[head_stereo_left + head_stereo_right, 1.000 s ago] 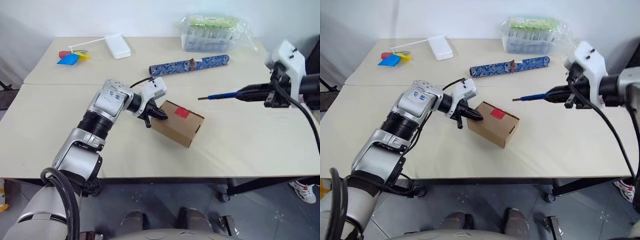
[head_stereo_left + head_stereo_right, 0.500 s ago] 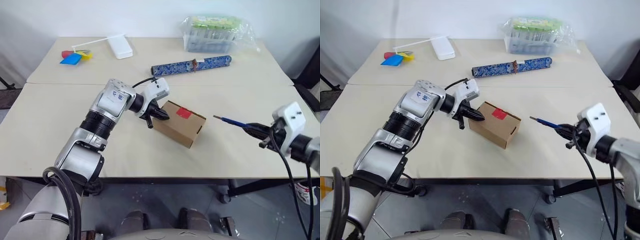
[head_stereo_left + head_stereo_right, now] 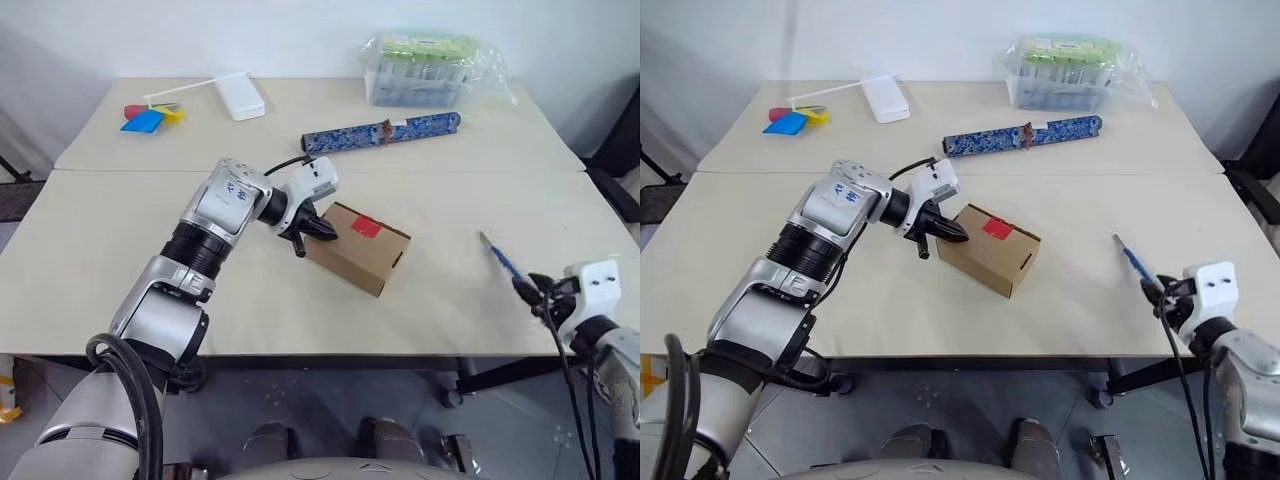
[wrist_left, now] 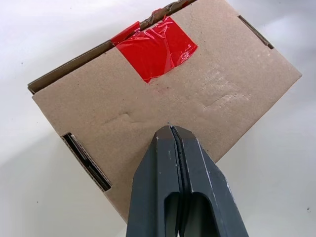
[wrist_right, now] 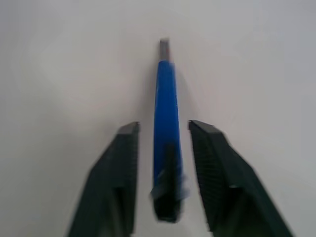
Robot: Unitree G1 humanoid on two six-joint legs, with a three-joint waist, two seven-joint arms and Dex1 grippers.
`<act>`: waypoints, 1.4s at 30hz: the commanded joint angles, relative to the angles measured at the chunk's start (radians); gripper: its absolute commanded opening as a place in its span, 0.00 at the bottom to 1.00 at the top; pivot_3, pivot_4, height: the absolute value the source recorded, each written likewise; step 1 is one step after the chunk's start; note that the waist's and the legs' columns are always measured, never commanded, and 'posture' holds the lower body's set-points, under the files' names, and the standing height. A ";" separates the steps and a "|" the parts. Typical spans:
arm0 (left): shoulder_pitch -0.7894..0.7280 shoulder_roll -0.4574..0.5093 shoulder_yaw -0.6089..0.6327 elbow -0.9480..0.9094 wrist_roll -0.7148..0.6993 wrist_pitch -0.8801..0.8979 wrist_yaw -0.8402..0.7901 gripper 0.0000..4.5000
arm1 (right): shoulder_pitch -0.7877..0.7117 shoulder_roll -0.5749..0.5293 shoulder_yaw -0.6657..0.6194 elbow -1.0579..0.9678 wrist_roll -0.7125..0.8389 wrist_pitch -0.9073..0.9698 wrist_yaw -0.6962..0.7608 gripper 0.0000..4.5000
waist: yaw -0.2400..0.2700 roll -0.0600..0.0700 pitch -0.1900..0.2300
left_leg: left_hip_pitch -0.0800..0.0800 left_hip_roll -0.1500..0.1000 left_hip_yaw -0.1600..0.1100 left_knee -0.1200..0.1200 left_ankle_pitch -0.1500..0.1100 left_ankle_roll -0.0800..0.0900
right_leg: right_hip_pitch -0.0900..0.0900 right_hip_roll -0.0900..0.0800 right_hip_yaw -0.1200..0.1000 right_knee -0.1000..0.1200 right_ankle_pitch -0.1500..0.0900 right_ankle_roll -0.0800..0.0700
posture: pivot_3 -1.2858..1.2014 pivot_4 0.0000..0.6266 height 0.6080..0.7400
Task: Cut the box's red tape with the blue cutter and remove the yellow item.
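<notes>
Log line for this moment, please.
left gripper: shut, tip against box | red tape: cut | right gripper: open around blue cutter, near table edge

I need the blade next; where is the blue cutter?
The blue cutter lies on the table near its right front edge, between the right gripper's open fingers.

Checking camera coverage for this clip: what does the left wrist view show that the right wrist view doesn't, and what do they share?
Left wrist view: the box seen close, the red tape across its flap seam with one end creased and ragged at the edge, and the left gripper shut, its tips against the cardboard.

Right wrist view: the blue cutter lying between the fingers of the right gripper, which stand apart from it on both sides.

Shared: the pale table as background, and each gripper's own black fingers rising into view.
</notes>
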 commanded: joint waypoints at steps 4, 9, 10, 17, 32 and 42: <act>0.046 0.004 -0.039 -0.006 0.036 0.034 0.004 0.00 | 0.029 -0.026 -0.001 -0.065 0.011 0.004 -0.003 0.94 | 0.000 0.000 0.000 | 0.000 0.000 0.000 0.000 0.000 0.000 | 0.000 0.000 0.000 0.000 0.000 0.000 | 0.52 0.24 1.00; 0.051 0.008 -0.038 -0.018 0.034 0.032 0.003 0.00 | 0.025 -0.099 -0.045 -0.214 0.064 0.057 0.032 0.99 | 0.000 0.001 0.000 | 0.000 0.000 0.000 0.000 0.000 0.001 | -0.001 0.000 0.001 0.000 0.000 0.000 | 0.52 0.24 1.00; 0.051 0.010 -0.037 -0.017 0.034 0.029 0.002 0.00 | 0.009 -0.121 -0.054 -0.255 0.091 0.080 0.041 0.99 | 0.001 0.002 0.000 | 0.000 0.001 0.000 0.000 -0.001 0.001 | -0.001 0.000 0.001 0.000 0.000 0.000 | 0.52 0.24 1.00; 0.037 0.005 -0.022 0.012 0.029 -0.001 0.004 0.00 | -0.249 -0.260 0.064 -0.282 0.138 0.248 0.034 0.95 | 0.000 0.001 0.000 | 0.000 0.001 0.000 0.000 -0.001 0.001 | -0.001 0.000 0.001 -0.001 0.000 0.000 | 0.52 0.24 1.00; -0.098 0.052 0.171 0.011 -0.027 0.032 0.075 0.00 | -0.790 -0.211 0.552 0.350 -0.131 -0.017 0.226 0.01 | -0.016 -0.003 0.003 | -0.009 -0.001 0.003 -0.001 -0.001 0.002 | -0.008 0.000 -0.001 -0.002 0.002 0.002 | 0.52 0.24 1.00; 0.136 0.274 0.207 -0.431 -0.126 0.431 0.082 0.00 | -0.984 -0.078 0.672 0.721 -0.281 -0.225 0.328 0.01 | -0.049 -0.002 0.003 | -0.018 0.000 0.004 -0.004 0.000 -0.001 | -0.018 0.000 -0.005 0.002 0.002 0.004 | 0.52 0.24 1.00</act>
